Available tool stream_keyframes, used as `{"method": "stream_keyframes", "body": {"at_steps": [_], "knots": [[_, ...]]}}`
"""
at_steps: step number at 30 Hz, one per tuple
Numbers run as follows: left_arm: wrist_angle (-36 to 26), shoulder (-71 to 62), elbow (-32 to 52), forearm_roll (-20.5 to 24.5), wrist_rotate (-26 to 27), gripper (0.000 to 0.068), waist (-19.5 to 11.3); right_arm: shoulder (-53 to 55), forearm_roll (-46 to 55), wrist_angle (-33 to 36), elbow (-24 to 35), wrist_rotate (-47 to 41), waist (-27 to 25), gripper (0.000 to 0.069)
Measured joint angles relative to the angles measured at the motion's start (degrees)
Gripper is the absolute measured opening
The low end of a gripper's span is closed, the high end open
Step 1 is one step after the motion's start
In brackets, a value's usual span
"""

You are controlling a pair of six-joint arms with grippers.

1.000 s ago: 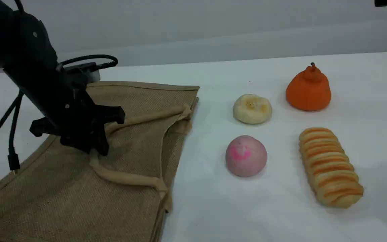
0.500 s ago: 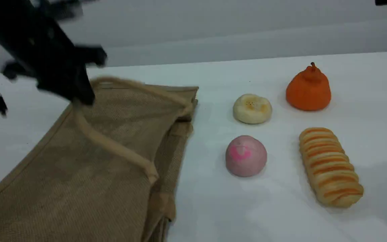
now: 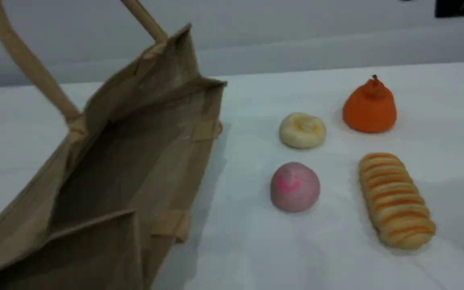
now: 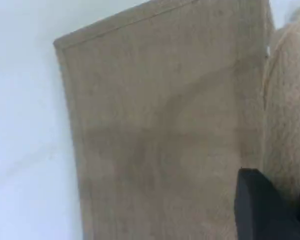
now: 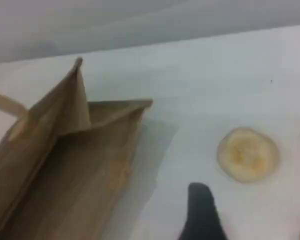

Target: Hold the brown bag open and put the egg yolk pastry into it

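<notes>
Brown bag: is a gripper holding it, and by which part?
Yes: the left gripper is shut on the upper rope handle of the bag, pulled taut with the mouth open. The right gripper holds nothing; the pastry lies on the table.

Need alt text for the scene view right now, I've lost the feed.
The brown bag, on the left, gapes open toward the camera, one handle pulled taut up out of frame. On the white table to its right lie the egg yolk pastry, a pink-swirled bun, a striped loaf and an orange pear-shaped piece.
</notes>
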State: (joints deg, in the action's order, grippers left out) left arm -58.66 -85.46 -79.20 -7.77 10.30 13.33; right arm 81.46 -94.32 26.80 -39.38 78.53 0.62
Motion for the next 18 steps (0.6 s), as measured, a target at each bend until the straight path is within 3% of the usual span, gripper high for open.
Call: {"method": "stream_keyframes", "body": {"at_steps": [6,18], "knots": [[-6.4,0.0,-2.4,-2.2,3.9,0.0083,0.0,7.7,-5.7,1.2,-1.0,10.1,0.8,0.0414],[-6.9,0.8,-3.1,-2.8,3.9,0.0083,0.0,23.6,-5.6,-0.1,-12.7,10.7,6.4,0.0414]]}}
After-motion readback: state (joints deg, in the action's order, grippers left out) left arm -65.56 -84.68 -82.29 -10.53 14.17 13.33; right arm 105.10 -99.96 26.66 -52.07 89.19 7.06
